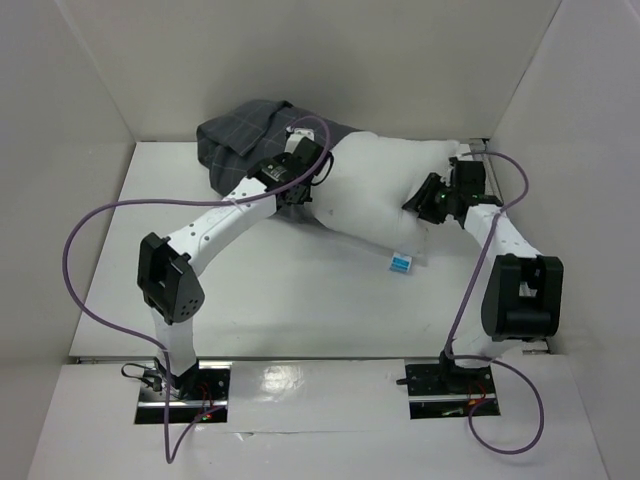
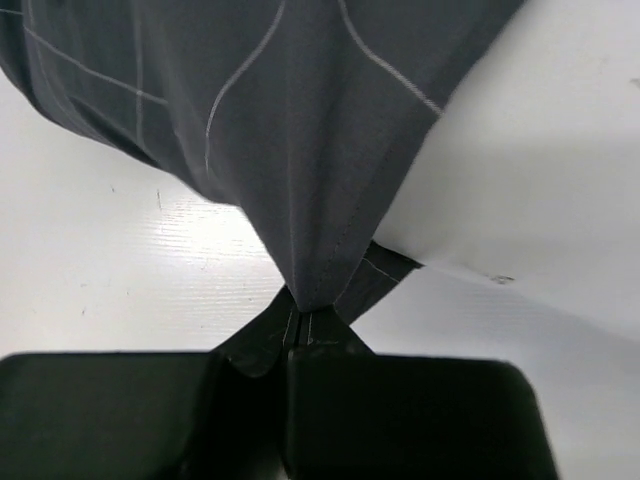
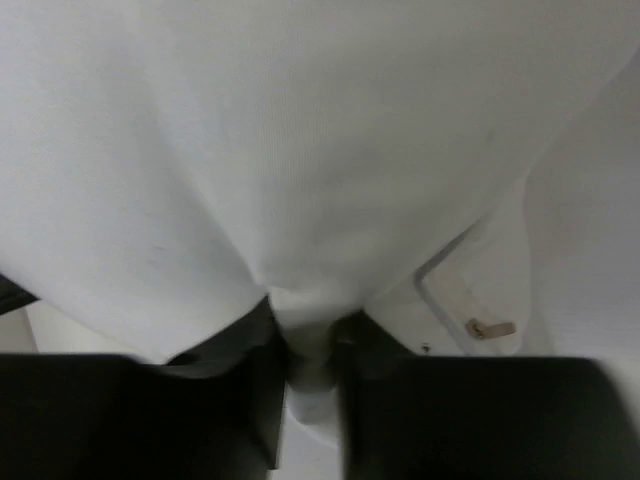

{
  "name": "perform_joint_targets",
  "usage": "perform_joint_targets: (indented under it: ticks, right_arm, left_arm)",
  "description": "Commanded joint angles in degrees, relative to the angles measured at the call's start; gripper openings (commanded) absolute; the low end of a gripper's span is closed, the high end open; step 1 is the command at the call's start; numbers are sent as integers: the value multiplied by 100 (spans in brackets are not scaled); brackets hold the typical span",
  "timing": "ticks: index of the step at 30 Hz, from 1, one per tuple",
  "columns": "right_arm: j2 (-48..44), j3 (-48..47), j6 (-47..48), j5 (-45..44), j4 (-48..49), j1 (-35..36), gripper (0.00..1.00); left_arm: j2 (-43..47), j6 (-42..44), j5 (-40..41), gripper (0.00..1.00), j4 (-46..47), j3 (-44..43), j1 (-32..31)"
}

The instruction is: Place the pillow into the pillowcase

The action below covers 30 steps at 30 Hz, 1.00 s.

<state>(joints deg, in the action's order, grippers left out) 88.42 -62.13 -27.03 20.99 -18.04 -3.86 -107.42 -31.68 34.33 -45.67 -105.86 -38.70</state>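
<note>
Across the table the pillow lies left-right, right tool pinching it, left tool pinching pillowcase

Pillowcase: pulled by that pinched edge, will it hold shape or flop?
Probably floppy: the pillowcase drapes into a peak at the left end effector. Likely light, since one small pinch gathers it. It may bunch rather than slide: it lies crumpled at the pillow.

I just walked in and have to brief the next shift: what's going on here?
Two robot arms are working bedding on a white table. The left gripper has its fingers shut on an edge of the limp dark grey grid-checked fabric pillowcase, next to the pillow. The right gripper pinches a fold of the large plain white stuffed pillow. Most of the pillow lies outside the pillowcase.
</note>
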Motion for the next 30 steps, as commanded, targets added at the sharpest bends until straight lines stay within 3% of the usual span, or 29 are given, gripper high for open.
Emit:
perform_joint_targets:
  ticks: [1, 3, 6, 8, 12, 15, 19, 21, 23, 24, 25, 26, 27, 29, 30]
  right_arm:
    - [17, 192, 22, 160, 627, 542, 18]
    - [-44, 297, -65, 89, 627, 754, 0]
    - [-683, 631, -486, 501, 933, 1272, 0]
    - [-1036, 685, -803, 372, 1004, 1755, 0]
    - [-1862, 632, -1111, 142, 803, 2003, 0]
    - [-2372, 842, -1112, -121, 392, 2003, 0]
    - [-3022, 1553, -1270, -8, 284, 2003, 0]
    - [-3208, 1958, -1410, -8, 214, 2003, 0]
    - [-3506, 2274, -1480, -8, 100, 2064, 0]
    - [-3603, 2345, -1481, -8, -31, 2134, 0]
    - [-3691, 2407, -1481, -8, -94, 2135, 0]
    - [-3831, 2407, -1420, -155, -329, 2135, 0]
    - [-3832, 2407, -1367, -235, -471, 2187, 4]
    - [-3885, 2198, -1140, -454, -891, 2188, 32]
    - [-3885, 2109, -1069, -543, -1024, 2188, 52]
  left_arm:
    - [142, 223, -206, 0, -126, -347, -138]
    - [89, 224, -355, 0, -222, -540, -330]
    - [-77, 277, -865, 0, -276, -1162, -726]
    - [-226, 347, -1111, 0, -433, -1584, -954]
    - [-534, 558, -1856, 0, -644, -2605, -1412]
    - [-395, 497, -2228, 0, -645, -2449, -1412]
    - [-8, 444, -2168, 0, -653, -1501, -1360]
    - [167, 444, -2071, 0, -916, -1437, -1307]
    - [273, 382, -1956, 9, -1136, -1358, -1307]
    - [361, 382, -1895, 20, -1363, -1358, -1307]
    - [362, 382, -1895, 34, -1444, -1358, -1307]
    - [440, 321, -1816, 62, -1593, -1410, -1307]
    - [528, 321, -1676, 74, -1594, -1463, -1307]
    - [581, 242, -1404, 89, -1594, -1463, -1307]
    - [581, 163, -1272, 89, -1594, -1463, -1237]
